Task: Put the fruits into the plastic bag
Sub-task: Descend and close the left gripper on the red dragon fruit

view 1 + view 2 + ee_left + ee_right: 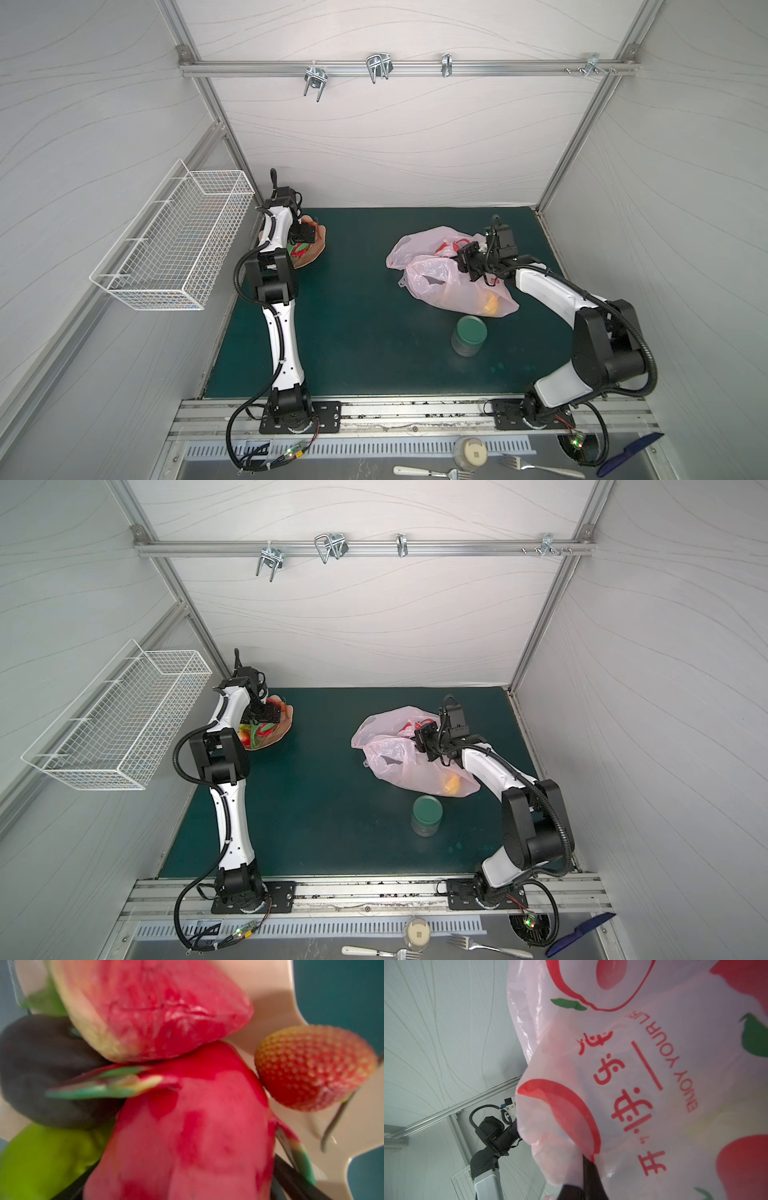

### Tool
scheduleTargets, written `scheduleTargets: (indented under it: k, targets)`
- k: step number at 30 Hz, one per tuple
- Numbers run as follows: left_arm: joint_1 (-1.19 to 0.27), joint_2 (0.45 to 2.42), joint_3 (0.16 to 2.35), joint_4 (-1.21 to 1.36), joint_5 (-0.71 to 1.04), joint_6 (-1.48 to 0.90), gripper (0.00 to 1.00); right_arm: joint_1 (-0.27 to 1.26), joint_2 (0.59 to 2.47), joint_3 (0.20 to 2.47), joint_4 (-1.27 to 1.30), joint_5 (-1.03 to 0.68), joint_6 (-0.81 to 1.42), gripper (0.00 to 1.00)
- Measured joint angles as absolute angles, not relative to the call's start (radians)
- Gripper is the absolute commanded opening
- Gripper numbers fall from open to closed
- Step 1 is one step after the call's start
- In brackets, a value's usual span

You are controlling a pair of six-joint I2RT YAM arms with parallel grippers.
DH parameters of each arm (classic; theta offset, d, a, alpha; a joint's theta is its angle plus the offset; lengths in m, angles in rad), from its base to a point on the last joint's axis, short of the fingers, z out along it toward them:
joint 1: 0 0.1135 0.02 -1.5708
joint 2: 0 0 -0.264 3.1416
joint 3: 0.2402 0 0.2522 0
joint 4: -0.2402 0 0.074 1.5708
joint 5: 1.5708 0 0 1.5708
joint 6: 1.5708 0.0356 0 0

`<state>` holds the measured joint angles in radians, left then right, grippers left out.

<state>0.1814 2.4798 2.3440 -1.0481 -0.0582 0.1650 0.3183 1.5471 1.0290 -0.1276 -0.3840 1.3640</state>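
Hovering over the dish point(321, 248), the left gripper point(305, 237) had its jaws spread wide with the dragon fruit point(197, 1136) directly between them, its long axis along the fingers point(291, 1178). Well apart, the right gripper point(471, 266) pinched the plastic bag point(432, 282) by its raised rim.

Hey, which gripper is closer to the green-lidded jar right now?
Right. The right gripper is shut on the plastic bag just behind the jar; the left gripper is open over the fruit dish at the far left.
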Motion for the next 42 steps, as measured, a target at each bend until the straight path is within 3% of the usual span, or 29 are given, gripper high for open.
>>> scheduleTargets:
  k: [13,21,28,35,42]
  targets:
    - [0.18,2.513,2.39,-1.043,-0.109,0.142,0.99,0.318,1.562,1.043,-0.129,-0.387,1.362,0.03]
    - [0.18,2.514,2.387,-1.04,-0.112,0.124,0.84,0.321,1.562,1.043,-0.13,-0.387,1.362,0.03]
    - [0.179,2.473,2.312,-0.998,-0.109,0.123,0.84,0.321,1.562,1.043,-0.13,-0.387,1.362,0.03]
    - [0.179,2.431,2.269,-0.999,-0.08,0.121,0.72,0.321,1.562,1.043,-0.13,-0.387,1.362,0.02]
    - [0.178,2.386,2.242,-1.025,-0.049,0.117,0.67,0.321,1.558,1.042,-0.13,-0.387,1.362,0.02]
